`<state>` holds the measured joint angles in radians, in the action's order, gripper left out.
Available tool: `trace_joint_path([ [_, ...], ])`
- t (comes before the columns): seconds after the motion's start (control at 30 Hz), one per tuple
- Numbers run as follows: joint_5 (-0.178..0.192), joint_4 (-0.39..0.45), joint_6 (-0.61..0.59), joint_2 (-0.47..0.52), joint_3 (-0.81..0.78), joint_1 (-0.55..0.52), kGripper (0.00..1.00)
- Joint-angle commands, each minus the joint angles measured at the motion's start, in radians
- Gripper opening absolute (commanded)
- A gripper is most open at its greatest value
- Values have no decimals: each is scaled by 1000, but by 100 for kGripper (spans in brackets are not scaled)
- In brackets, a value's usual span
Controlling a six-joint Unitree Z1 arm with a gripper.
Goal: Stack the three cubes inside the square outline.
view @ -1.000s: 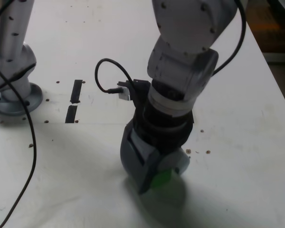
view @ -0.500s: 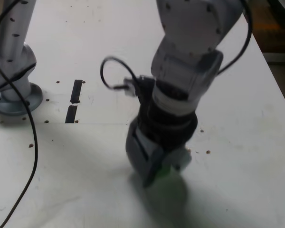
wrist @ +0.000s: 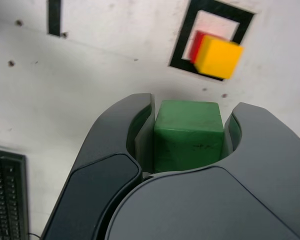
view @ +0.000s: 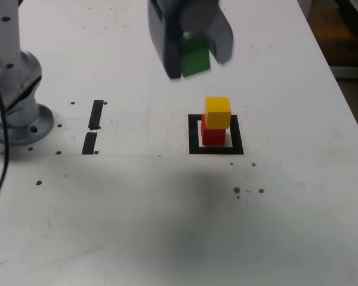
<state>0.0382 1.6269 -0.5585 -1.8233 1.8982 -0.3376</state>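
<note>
Green cube (view: 196, 58) sits pinched between the gripper (wrist: 189, 131) jaws, lifted clear of the desk (view: 298, 208) so it can top the yellow cube (view: 218, 112), which rests on the red cube (view: 212, 136) inside the square outline (view: 194, 134)

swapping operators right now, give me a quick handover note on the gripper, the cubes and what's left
Gripper: shut on the green cube, held in the air above the table, off to the exterior view's left of the stack.
Red cube: inside the square outline.
Yellow cube: stacked on the red one.
Done: two cubes stacked, green picked up.
Left: carry green over the stack, set it on yellow, release.
</note>
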Motion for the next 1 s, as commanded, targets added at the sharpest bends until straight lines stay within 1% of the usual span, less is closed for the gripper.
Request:
trace_joint_path([
  [0.0,-1,8,165,-18,-9,52,19],
  [0.17,-10,1,276,-50,-32,133,19],
  [0.3,-22,-6,339,-102,-16,149,19],
  [0.43,-38,-11,378,-145,-1,150,19],
  [0.6,-54,-16,391,-190,13,150,20],
  [0.97,-67,-31,376,-247,-5,155,22],
])
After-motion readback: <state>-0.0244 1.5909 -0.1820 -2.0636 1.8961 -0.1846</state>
